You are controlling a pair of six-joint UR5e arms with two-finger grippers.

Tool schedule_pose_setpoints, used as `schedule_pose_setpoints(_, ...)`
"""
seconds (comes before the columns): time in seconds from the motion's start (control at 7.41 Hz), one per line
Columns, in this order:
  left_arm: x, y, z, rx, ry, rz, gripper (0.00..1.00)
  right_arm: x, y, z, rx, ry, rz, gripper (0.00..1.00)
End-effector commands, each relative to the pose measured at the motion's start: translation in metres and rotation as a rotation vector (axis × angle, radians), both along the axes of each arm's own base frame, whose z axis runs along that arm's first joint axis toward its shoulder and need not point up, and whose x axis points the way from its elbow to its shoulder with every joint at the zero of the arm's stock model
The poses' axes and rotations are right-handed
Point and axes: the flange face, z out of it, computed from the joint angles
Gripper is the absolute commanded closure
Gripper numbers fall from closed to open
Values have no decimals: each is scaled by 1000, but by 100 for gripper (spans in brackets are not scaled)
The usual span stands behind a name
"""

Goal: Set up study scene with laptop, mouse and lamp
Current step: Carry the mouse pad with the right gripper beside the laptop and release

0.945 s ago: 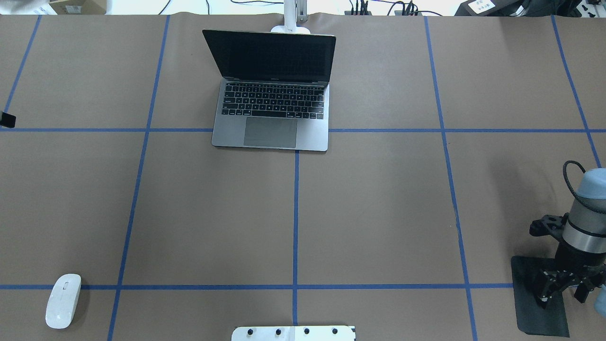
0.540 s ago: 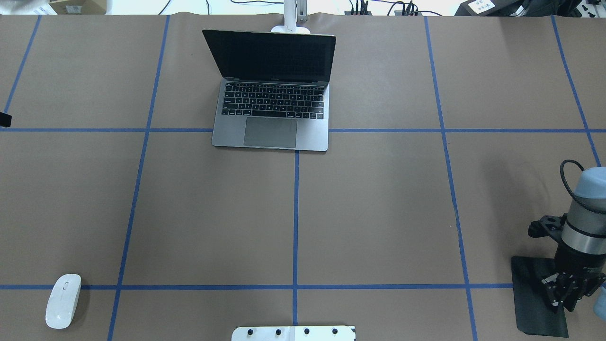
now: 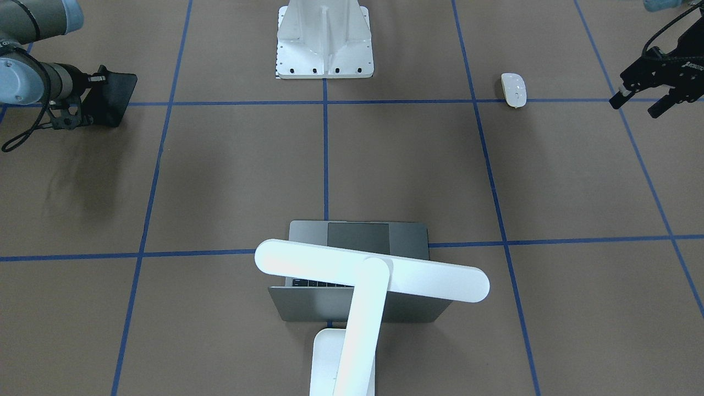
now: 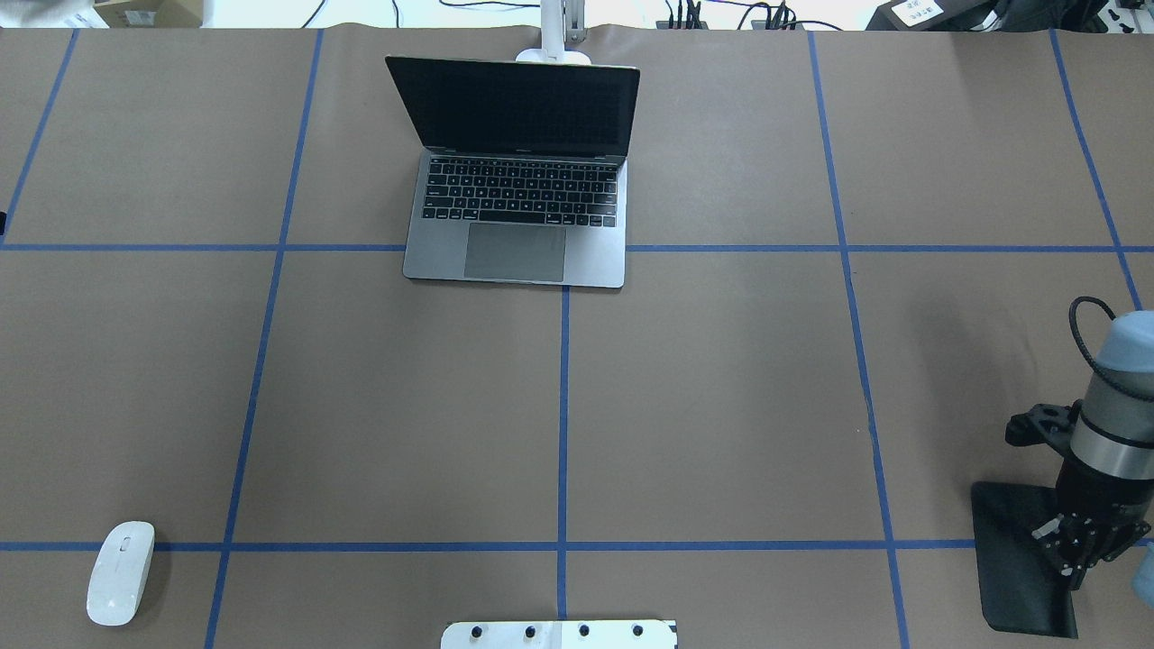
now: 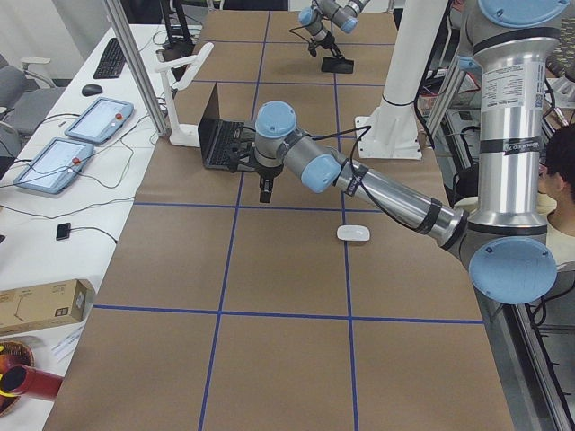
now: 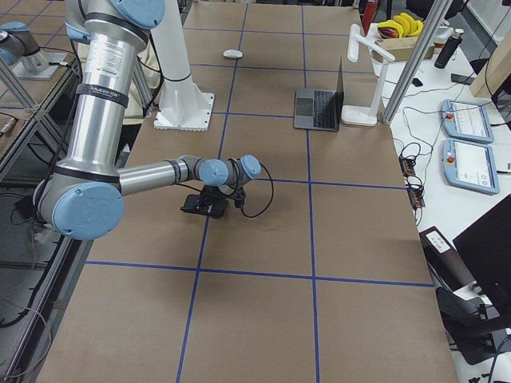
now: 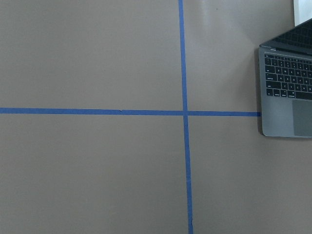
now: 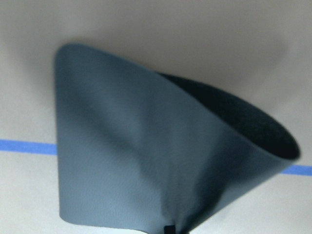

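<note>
Overhead exterior: mouse (image 4: 121,586) lies lengthwise front-to-back.

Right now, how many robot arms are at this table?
2. The left arm is on the mouse's side, left gripper open over bare table; the right arm is at the other end, right gripper shut on a black mat.

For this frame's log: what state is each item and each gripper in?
laptop: open, screen dark.
mouse: flat on the table, untouched.
lamp: upright behind the laptop, head up behind its screen.
black mat: pinched at one edge, curled.
right gripper: shut on the black mat.
left gripper: open, empty.
</note>
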Motion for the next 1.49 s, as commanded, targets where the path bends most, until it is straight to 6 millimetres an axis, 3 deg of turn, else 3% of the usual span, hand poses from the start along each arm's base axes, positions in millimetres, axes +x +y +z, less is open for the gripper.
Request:
schedule_pose_setpoints(0.0,-20,-5,10,33,-7,-2,0,36,-40,-44,37,-60,141,100)
schedule_pose_setpoints(0.14,-34,-11,25,36,-26,-1,0,54,-78,-77,67,-85,235,100)
schedule_pose_setpoints(0.27,-45,-16,39,53,-50,11,0,64,-121,-128,95,-104,313,100)
schedule_pose_setpoints(0.4,-51,-19,51,55,-63,17,0,70,-166,-192,112,-111,373,100)
schedule_pose_setpoints(0.54,-55,-23,65,49,-74,23,0,66,-194,-255,132,-124,392,100)
schedule_pose_setpoints(0.68,-56,-28,78,36,-80,28,0,59,-208,-300,157,-144,397,100)
schedule_pose_setpoints(0.94,-58,-31,83,31,-85,26,0,50,-223,-332,186,-160,407,100)
schedule_pose_setpoints(1.22,-63,-31,83,47,-87,25,0,33,-236,-343,192,-162,418,100)
schedule_pose_setpoints(1.35,-64,-31,83,48,-89,23,0,13,-255,-347,199,-181,452,100)
